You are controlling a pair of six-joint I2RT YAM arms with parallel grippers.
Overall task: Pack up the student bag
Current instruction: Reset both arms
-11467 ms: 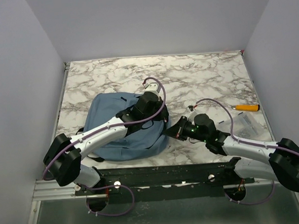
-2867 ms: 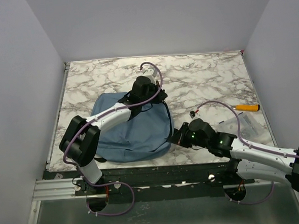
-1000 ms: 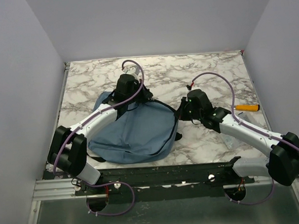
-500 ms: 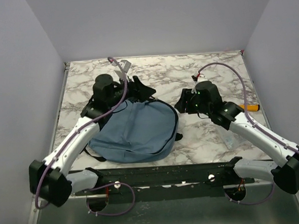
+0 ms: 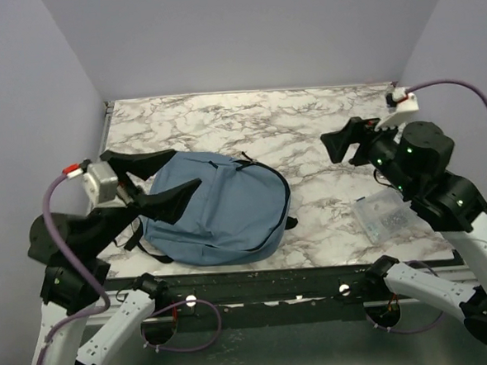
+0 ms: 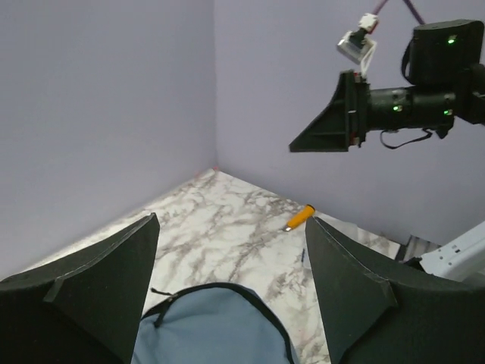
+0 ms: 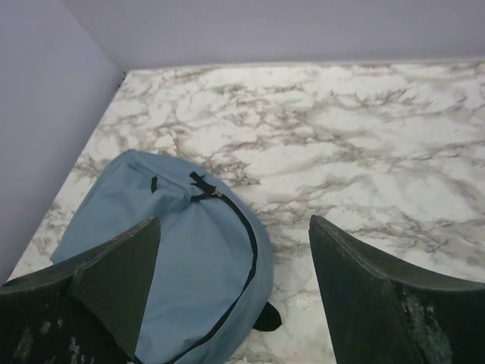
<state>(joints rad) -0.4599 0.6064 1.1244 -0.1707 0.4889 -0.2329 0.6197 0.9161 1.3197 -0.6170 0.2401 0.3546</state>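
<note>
The student bag [image 5: 220, 205] lies flat on the marble table, dusty blue with a black zipper line curving round its right side. It also shows in the left wrist view [image 6: 212, 326] and in the right wrist view [image 7: 174, 235], where its zipper pulls [image 7: 204, 186] lie near the top. My left gripper [image 5: 157, 181] hangs open in the air above the bag's left edge, with nothing between its fingers [image 6: 231, 220]. High over the right of the table my right gripper [image 5: 346, 141] is open and empty too [image 7: 233, 221], well apart from the bag.
A clear plastic packet [image 5: 378, 217] lies at the right front of the table. An orange pen [image 6: 300, 217] lies on the marble beyond the bag. Lilac walls close the table on three sides.
Both grippers were shut at the bag's top edge a second ago. Both have opened, let go and risen away, the left towards the front left, the right towards the right.
</note>
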